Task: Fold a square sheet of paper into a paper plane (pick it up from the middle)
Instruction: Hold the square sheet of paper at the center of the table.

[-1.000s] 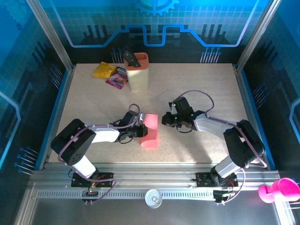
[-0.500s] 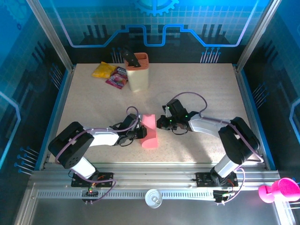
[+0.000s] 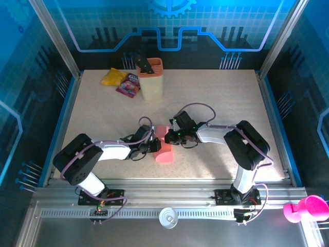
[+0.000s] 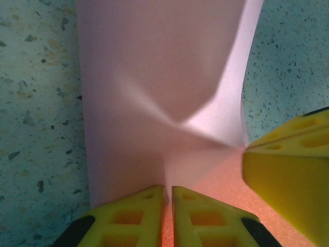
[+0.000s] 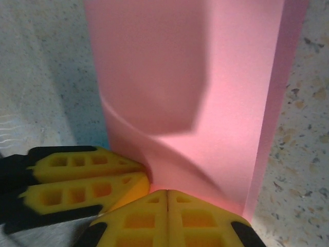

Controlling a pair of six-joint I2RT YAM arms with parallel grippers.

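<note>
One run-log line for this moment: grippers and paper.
left gripper: shut on square sheet of paper | right gripper: shut, tips against the sheet | sheet: curled over, on table

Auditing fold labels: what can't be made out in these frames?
- Top view: parts of the matte pink-red paper sheet lying under the left gripper and right gripper.
- Left wrist: the sheet's fold lines, blurred; its outer edges cut off by the frame.
- Right wrist: whether the shut right gripper pinches paper; its yellow fingers hide the contact.

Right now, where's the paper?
In the top view the paper sits curled in the middle of the table, between the left gripper on its left and the right gripper on its right.
</note>
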